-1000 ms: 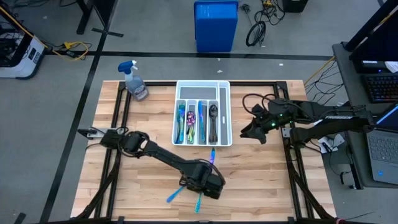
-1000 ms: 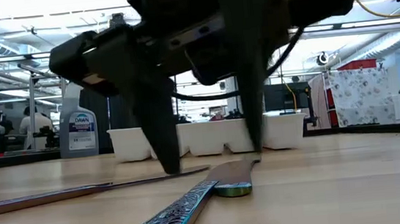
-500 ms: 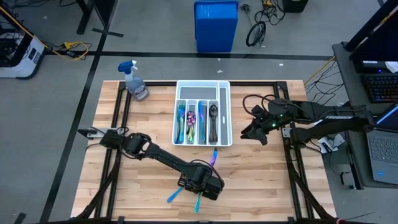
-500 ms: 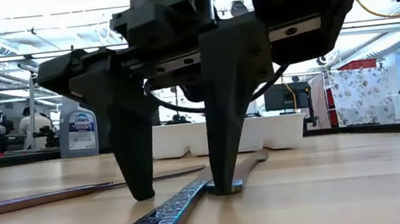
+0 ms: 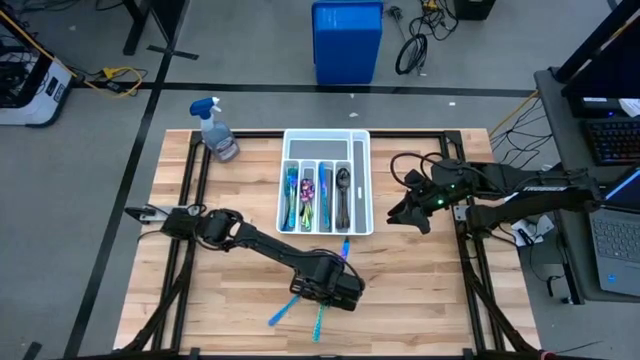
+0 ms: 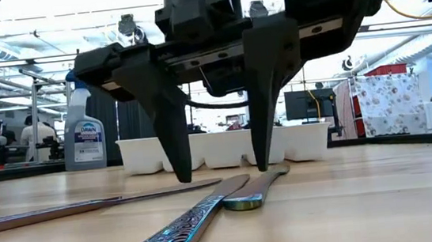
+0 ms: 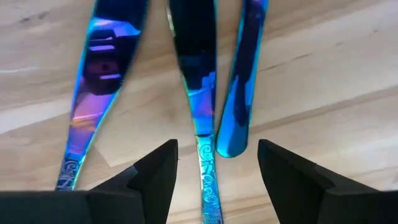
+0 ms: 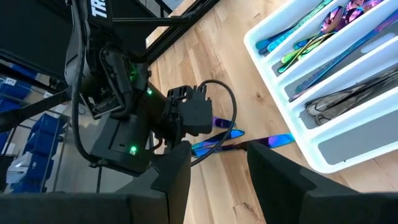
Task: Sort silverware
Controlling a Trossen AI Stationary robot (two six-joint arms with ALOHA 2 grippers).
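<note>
Three loose pieces of silverware lie flat on the wooden table near its front middle: a blue-purple piece (image 7: 93,93), an iridescent knife with a patterned handle (image 7: 198,93) and a blue piece (image 7: 241,87). My left gripper (image 7: 217,168) stands open over them, pointing down, its fingertips (image 6: 183,176) close to the tabletop on either side of the knife's handle and the blue piece's end. The white tray (image 5: 325,134) behind holds sorted silverware (image 5: 305,190). My right gripper (image 8: 217,168) waits open, raised to the right of the tray (image 5: 410,212).
A spray bottle (image 5: 217,130) stands at the table's far left corner. A blue bin (image 5: 347,40) is on the floor beyond the far edge. Bare wood lies left and right of the loose pieces. A laptop (image 5: 620,245) sits off the table's right side.
My left gripper swung a little toward the near edge and then back toward the far edge, staying low over the loose silverware. Two of the pieces on the table have shifted a little.
</note>
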